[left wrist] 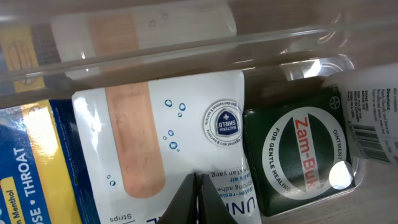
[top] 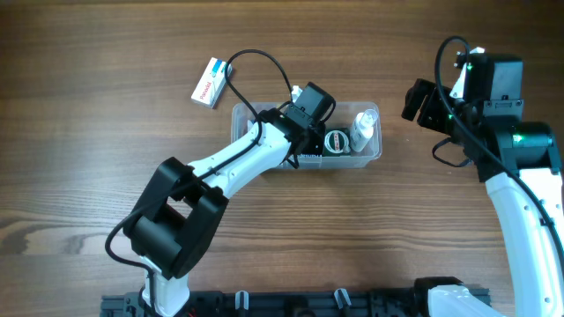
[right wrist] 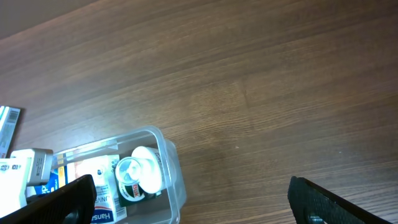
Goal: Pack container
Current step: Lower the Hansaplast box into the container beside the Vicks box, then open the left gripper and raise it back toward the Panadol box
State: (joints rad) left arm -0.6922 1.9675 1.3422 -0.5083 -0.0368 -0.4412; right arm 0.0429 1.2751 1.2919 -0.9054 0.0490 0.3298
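container [top: 377, 151] holds plasters [left wrist: 155, 124], balm [left wrist: 305, 155], bottle [top: 364, 128]; left tool [left wrist: 196, 183] pressed together, right tool [right wrist: 189, 190] spread.

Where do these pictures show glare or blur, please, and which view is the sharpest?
Left wrist: a white glare spot sits on the green tin, and the container's clear wall mirrors the plaster box; right wrist: the right gripper's fingers are dark and soft; overhead: sharp and evenly lit.

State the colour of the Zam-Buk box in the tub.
The box is dark green, with a white ring and red lettering; clearest in left wrist view.
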